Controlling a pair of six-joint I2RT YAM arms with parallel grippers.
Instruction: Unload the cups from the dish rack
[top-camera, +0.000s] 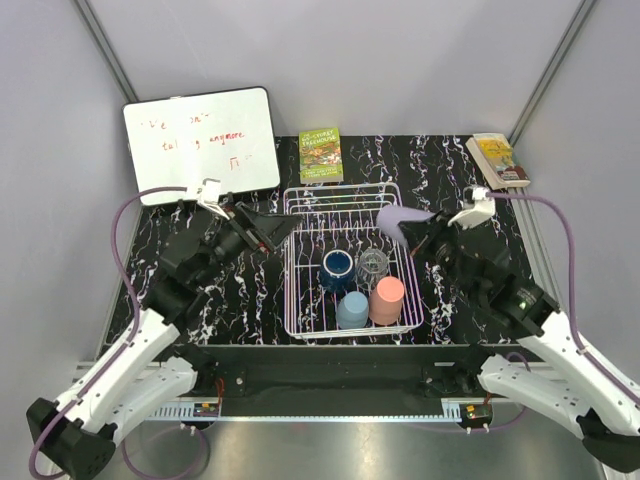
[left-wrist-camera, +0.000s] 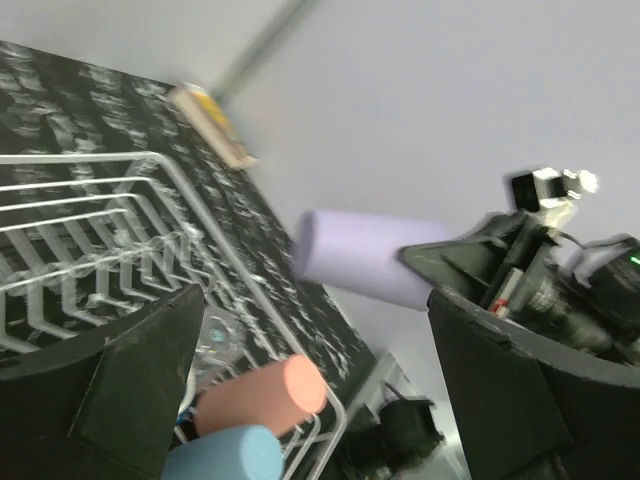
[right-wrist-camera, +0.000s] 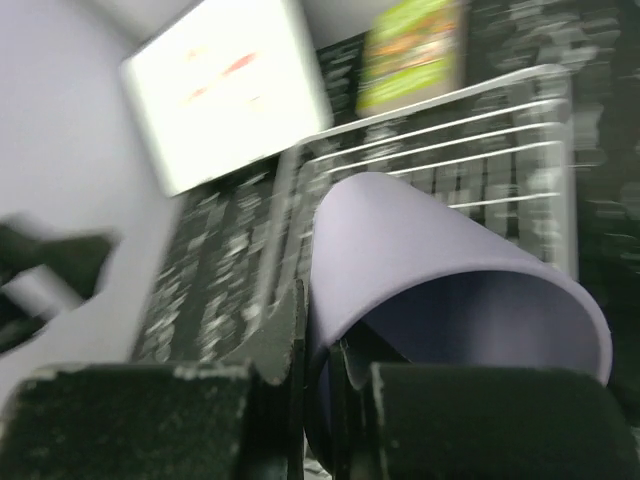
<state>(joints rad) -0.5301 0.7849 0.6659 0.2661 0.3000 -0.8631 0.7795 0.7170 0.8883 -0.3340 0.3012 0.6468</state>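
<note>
A white wire dish rack (top-camera: 287, 280) holds a dark blue cup (top-camera: 337, 268) and a clear glass (top-camera: 373, 264) side by side. Nearer stand a light blue cup (top-camera: 352, 310) and a pink cup (top-camera: 387, 300). A lavender cup (top-camera: 400, 220) hangs sideways above the far right rim.

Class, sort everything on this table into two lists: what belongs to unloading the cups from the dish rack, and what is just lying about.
Belongs to the job: dish rack; lavender cup, held in the right gripper; dark blue cup; clear glass; light blue cup; salmon-pink cup.

Just lying about: whiteboard; green book; second book, far right corner.
</note>
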